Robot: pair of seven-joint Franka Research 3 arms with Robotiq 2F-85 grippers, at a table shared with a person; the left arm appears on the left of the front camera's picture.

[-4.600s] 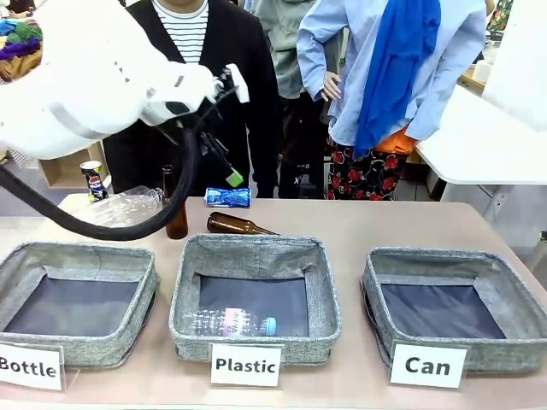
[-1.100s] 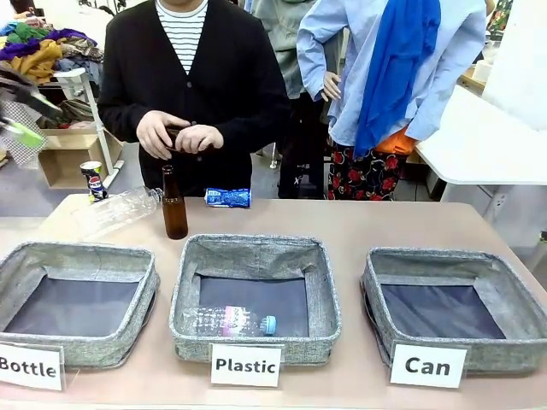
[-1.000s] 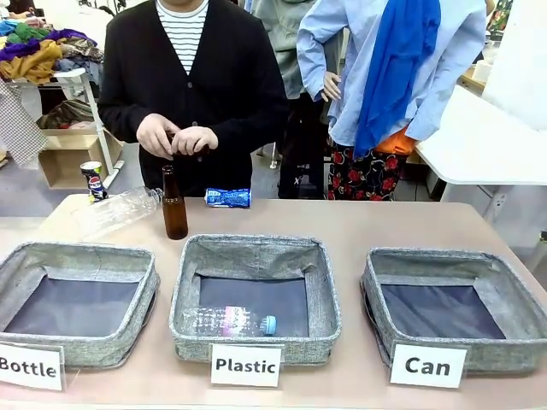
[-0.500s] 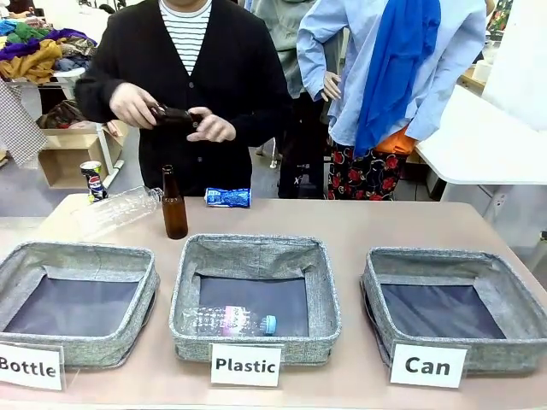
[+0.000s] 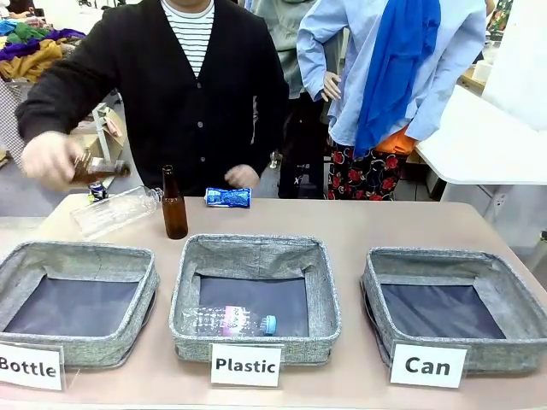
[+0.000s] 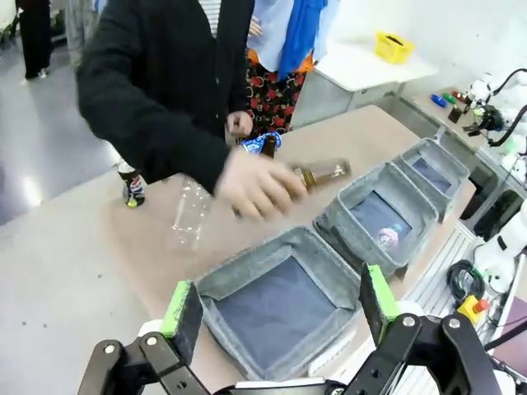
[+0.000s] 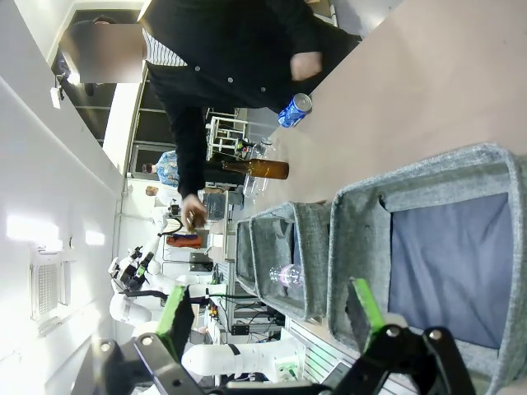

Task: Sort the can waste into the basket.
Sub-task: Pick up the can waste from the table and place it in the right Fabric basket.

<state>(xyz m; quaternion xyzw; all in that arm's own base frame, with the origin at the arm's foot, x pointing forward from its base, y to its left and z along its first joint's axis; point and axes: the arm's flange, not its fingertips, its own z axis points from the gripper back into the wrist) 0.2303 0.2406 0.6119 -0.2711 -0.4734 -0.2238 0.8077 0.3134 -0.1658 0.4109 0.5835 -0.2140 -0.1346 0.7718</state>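
1. Tan table, bearing three grey woven baskets in a row along its near edge.
2. Person in a black cardigan, standing behind the "Plastic" basket at the far side. One hand out past that basket's left, gripping a brown glass bottle in the air, roughly level. Other hand low, just behind the blue can.
3. Grey "Can" basket, right of the "Plastic" basket with a gap between, dark lining showing.
4. Matching "Bottle" basket, left of the "Plastic" basket.
5. Black left gripper, raised to the left of the "Bottle" basket, green pads spread wide, nothing between them.
6. Black right gripper, raised near the "Can" basket, pads likewise wide apart, holding nothing.
7. Clear plastic bottle, lying on its side behind and left of the "Plastic" basket.
8. Second brown bottle, upright just behind the "Plastic" basket's far left corner.
9. Small clear bottle with a blue cap, lying inside the "Plastic" basket by its near wall.
10. Crushed blue can, lying on the table behind the "Plastic" basket, well apart from the "Can" basket.
11. Small dark can, upright at the table's far edge, left of the "Plastic" basket, beyond the clear plastic bottle.
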